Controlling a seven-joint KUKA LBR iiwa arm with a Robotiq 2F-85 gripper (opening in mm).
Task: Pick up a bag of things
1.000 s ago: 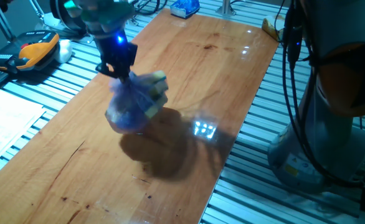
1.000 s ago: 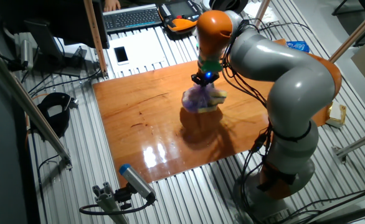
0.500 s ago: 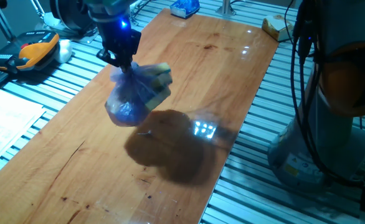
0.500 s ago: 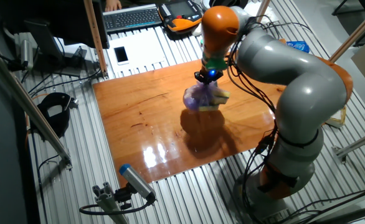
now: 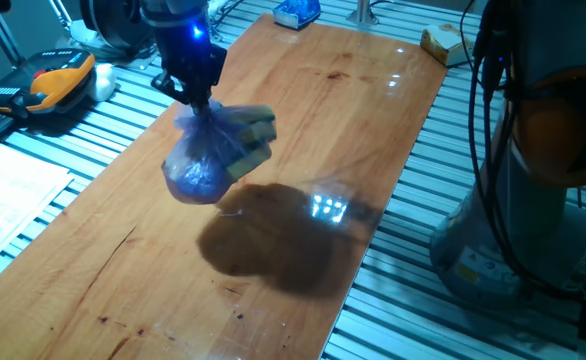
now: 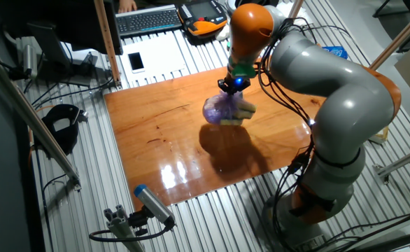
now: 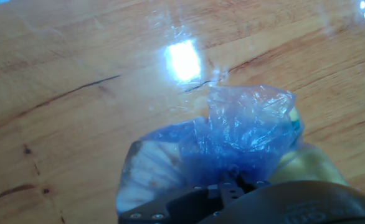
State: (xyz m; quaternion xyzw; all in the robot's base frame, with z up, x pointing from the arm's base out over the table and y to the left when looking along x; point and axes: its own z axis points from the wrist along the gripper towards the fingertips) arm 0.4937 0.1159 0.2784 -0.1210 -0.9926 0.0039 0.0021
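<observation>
Gripper point(image 5: 195, 97) pinches the gathered neck of the bag of things point(image 5: 211, 155), which hangs clear above the wooden board point(image 5: 303, 120). Fingertips buried in crumpled plastic in the hand view. Contents blurred: yellow blocks and a whitish item. No legible writing anywhere.

Glossy wooden tabletop point(image 5: 303, 120), bag's shadow point(image 5: 273, 245)

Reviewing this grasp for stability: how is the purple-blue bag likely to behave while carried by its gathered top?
The bag likely stays floppy: its film bunches under the gripper and sags below. Probably light, since thin plastic holds it. It hangs clear of the table, so it may swing.
</observation>
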